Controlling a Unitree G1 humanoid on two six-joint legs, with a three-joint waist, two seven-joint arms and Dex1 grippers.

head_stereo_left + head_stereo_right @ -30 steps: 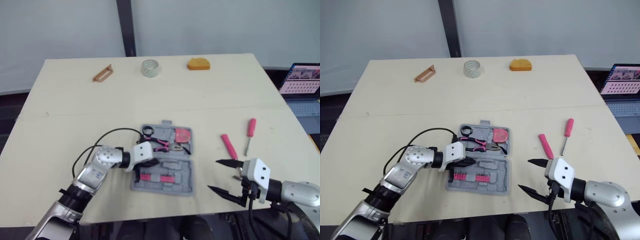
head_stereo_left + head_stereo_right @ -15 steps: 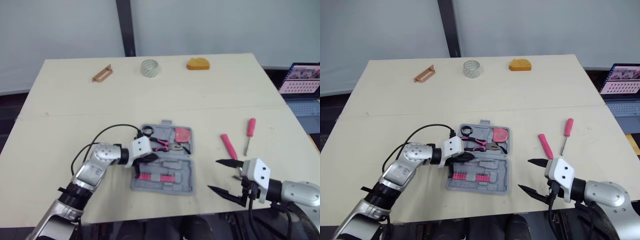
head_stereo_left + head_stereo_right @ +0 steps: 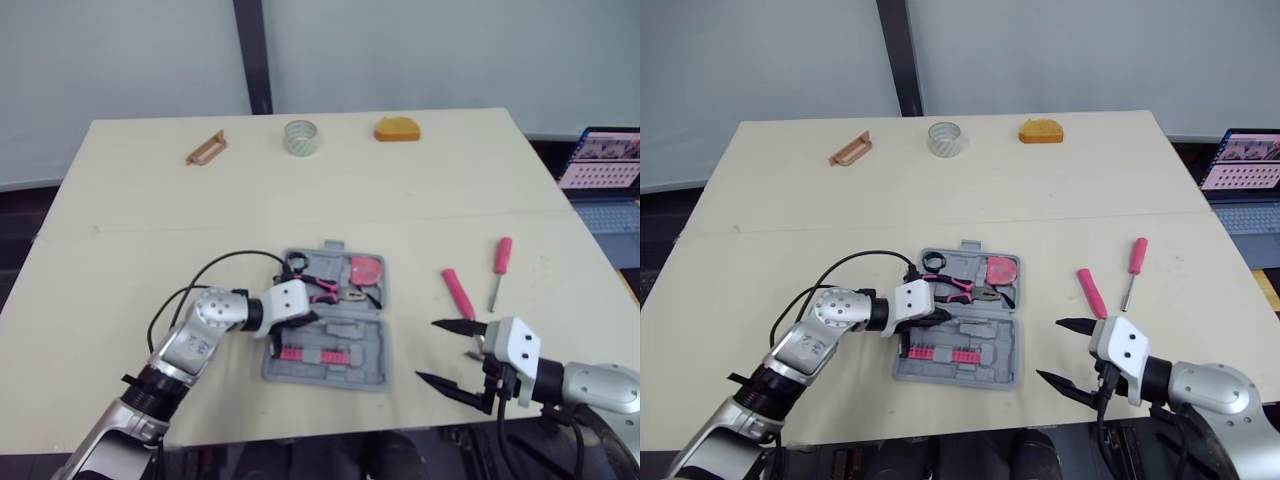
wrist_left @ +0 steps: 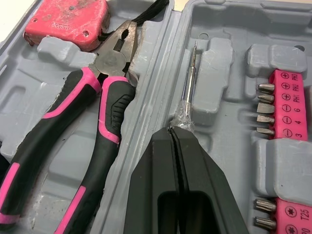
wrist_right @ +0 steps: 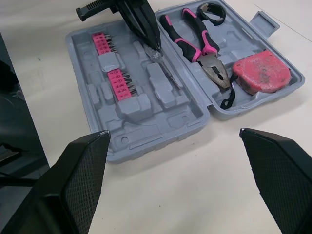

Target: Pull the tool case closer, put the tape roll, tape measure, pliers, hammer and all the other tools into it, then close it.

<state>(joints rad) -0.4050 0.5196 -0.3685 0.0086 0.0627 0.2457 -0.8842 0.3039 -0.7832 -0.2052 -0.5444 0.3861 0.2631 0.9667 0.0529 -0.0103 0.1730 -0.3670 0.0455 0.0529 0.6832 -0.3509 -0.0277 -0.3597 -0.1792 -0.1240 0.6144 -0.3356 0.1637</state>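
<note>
Left end effector (image 4: pixel 170 129): clamped shut on slim screwdriver (image 4: pixel 189 83); nudged slightly over last half-second, seating it in tool case (image 3: pixel 350 372) slot, near edge of desk (image 3: pixel 150 220). Right end effector (image 3: pixel 426 350): wide open, empty, unmoved. Tape roll (image 3: pixel 299 136) still outstanding.

Head pair over table (image 3: pixel 400 190), wrists near case (image 5: pixel 146 134)

Pale wood table (image 3: pixel 150 230). Open grey tool case (image 3: pixel 360 362) lies flat under the left gripper (image 3: pixel 303 322). Pink-handled hammer and slim pink screwdriver (image 3: pixel 498 270) lie just ahead of the right gripper (image 3: pixel 426 350), not touching each other. Well beyond the left gripper, along the far edge: brown bracket (image 3: pixel 205 148), tape roll (image 3: pixel 299 137), orange block (image 3: pixel 397 128).
</note>
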